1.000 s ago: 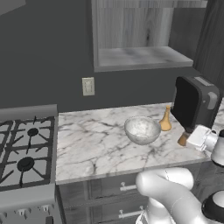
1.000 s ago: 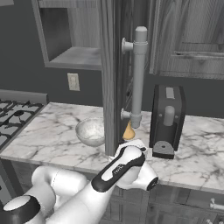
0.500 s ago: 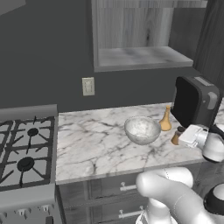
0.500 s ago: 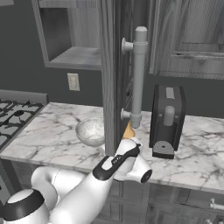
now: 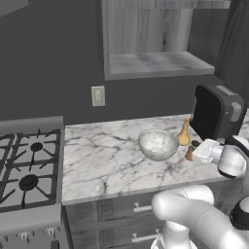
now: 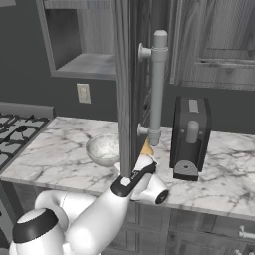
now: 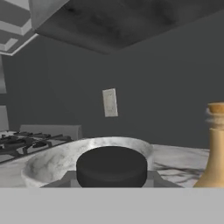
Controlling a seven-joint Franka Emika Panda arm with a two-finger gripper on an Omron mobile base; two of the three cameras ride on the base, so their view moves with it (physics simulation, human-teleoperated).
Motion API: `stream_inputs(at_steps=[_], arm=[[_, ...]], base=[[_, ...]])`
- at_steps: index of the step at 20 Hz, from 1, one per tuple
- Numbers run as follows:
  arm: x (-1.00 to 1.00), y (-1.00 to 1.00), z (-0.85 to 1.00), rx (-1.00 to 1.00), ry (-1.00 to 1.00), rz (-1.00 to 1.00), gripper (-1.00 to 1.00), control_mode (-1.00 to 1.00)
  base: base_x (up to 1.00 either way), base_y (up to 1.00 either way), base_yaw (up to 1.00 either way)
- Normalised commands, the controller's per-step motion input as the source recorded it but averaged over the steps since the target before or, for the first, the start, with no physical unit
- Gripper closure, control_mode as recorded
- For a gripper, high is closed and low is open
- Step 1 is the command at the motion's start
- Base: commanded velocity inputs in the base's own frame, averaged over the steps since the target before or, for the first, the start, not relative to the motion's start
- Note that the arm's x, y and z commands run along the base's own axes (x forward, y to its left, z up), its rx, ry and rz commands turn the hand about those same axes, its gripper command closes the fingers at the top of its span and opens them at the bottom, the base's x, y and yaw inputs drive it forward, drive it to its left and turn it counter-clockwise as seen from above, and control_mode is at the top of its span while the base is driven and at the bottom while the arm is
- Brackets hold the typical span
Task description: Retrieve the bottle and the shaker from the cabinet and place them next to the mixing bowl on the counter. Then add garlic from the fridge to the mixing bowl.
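The tool (image 5: pixel 198 151) is clamped on one shaker (image 5: pixel 190 151), low over the surface (image 5: pixel 102 160). Just beyond stand one bowl (image 5: pixel 158 144) and one bottle (image 5: pixel 184 132), side by side. One toaster (image 5: pixel 214 113) stands behind. The cabinet (image 5: pixel 155 39) hangs above.

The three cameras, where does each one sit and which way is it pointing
Left base view: behind the arm's left, looking down at counter, bowl, bottle, shaker; arm at lower right, gripper at the shaker.
Right base view: behind its right, facing counter and toaster; arm at lower left.
Hand view: low over the counter, facing the wall outlet; shaker cap up close.
All share the bowl.
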Motion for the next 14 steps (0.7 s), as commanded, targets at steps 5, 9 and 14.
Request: stream_inputs(at_steps=[5, 9, 14], arm=[[0.25, 0.00, -0.06, 0.00, 0.00, 0.00, 1.00, -1.00], [0.23, 0.00, -0.15, 0.00, 0.00, 0.00, 1.00, -1.00], [0.16, 0.00, -0.22, 0.00, 0.00, 0.00, 1.00, -1.00]], base=[[0.00, 0.00, 0.00], [0.00, 0.00, 0.00], [0.00, 0.00, 0.00]])
